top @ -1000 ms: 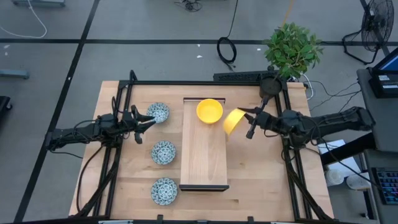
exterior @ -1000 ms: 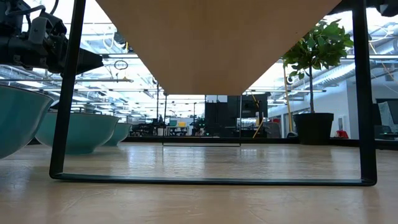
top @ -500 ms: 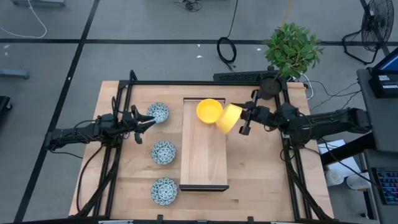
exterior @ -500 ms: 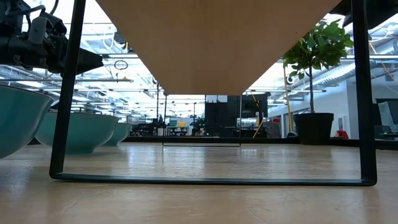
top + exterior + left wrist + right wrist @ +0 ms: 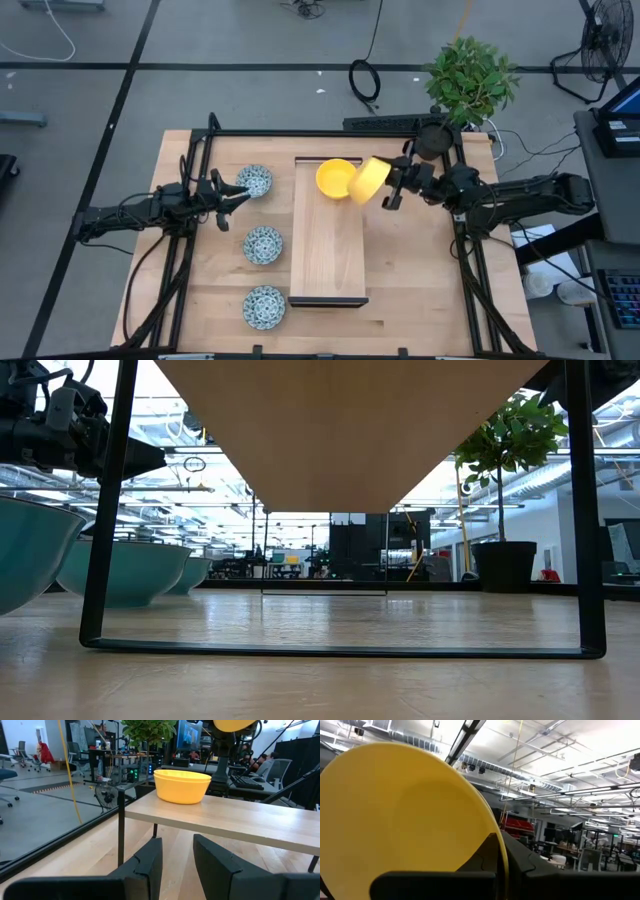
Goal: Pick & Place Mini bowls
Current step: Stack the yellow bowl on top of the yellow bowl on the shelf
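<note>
Right gripper [image 5: 388, 190] pinches tilted yellow bowl [image 5: 367, 181] at tray's [image 5: 326, 262] far right edge, beside second yellow bowl [image 5: 335, 177]. Left gripper [image 5: 240, 193], fingers spread, empty, near patterned bowl [image 5: 255, 181]. Tray's near half bare.

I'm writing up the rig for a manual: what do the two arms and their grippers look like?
Both arms are dark, slim and jointed, with black cables running along them. The left gripper and right gripper each end in two flat, angular black fingers. No markings are visible.
</note>
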### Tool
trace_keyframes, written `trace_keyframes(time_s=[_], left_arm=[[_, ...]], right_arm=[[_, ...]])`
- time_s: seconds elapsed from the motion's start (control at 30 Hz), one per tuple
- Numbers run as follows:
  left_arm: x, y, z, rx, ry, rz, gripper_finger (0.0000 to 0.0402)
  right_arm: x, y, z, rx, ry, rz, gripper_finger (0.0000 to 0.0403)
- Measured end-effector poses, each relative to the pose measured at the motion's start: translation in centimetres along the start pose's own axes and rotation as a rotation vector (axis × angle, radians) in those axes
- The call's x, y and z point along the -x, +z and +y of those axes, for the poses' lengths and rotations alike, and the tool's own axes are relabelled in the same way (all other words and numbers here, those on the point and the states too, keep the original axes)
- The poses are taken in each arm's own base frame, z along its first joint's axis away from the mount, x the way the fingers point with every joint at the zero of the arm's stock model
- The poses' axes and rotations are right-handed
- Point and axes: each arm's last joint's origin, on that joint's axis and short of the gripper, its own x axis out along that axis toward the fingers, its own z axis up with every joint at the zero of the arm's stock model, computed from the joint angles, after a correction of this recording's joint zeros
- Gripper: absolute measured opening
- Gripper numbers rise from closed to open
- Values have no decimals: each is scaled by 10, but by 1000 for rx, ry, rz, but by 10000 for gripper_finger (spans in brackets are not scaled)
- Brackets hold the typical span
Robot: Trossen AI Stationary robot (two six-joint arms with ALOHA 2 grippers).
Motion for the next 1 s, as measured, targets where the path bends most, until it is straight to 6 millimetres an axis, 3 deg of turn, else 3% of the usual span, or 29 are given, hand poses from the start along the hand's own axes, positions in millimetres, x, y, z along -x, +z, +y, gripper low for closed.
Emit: trace_keyframes(time_s=[0.43,0.67,1.0], left_arm=[[0,0,0,0,0,0,113],[0,0,0,0,0,0,113],[0,0,0,0,1,-1,113]], right_arm=[[1,1,6,-188,206,-22,0],[2,-12,10,-185,231,111,0],[3,-15,11,-236,234,157,0]])
